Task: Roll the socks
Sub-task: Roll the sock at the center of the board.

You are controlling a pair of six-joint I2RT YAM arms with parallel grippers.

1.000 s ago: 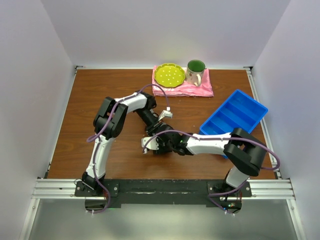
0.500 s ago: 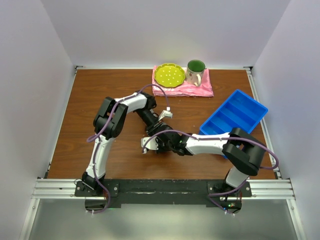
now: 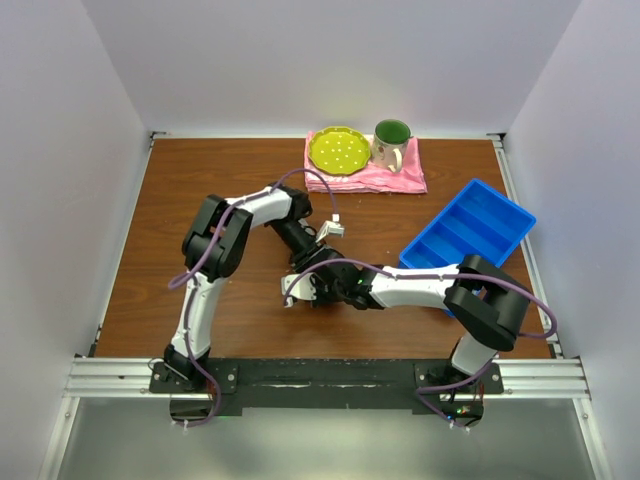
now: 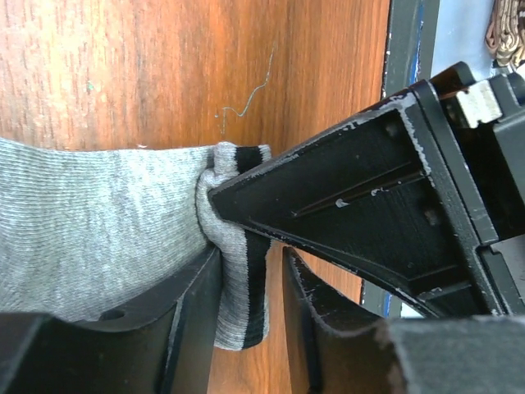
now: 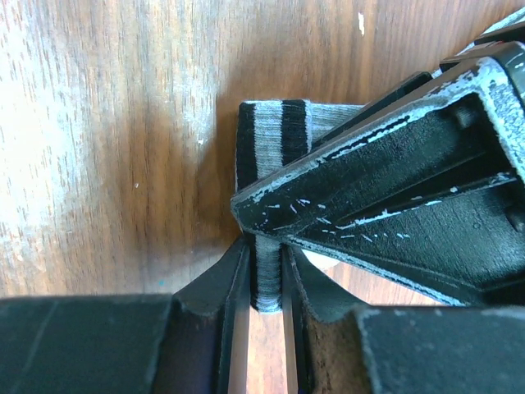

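The grey sock point(image 4: 90, 222) with dark stripes lies on the wooden table point(image 3: 190, 200), mostly hidden under both grippers in the top view; only a pale bit point(image 3: 291, 290) shows. My right gripper point(image 5: 267, 275) is shut on the striped cuff point(image 5: 271, 131), which is folded and stands on edge between its fingers. My left gripper point(image 4: 253, 275) is around the same folded cuff. Its jaws are apart, the cloth rests against the left finger point(image 4: 193, 312), and a gap shows at the other finger. Both grippers point(image 3: 312, 278) meet at the table's middle.
A pink cloth point(image 3: 400, 180) at the back holds a yellow-green plate point(image 3: 337, 150) and a green-lined mug point(image 3: 391, 143). A blue compartment tray point(image 3: 470, 235) lies to the right, near the right arm's elbow point(image 3: 485, 295). White walls enclose the table.
The left arm's elbow has shifted slightly to the left. The grippers and the sock stay where they were.
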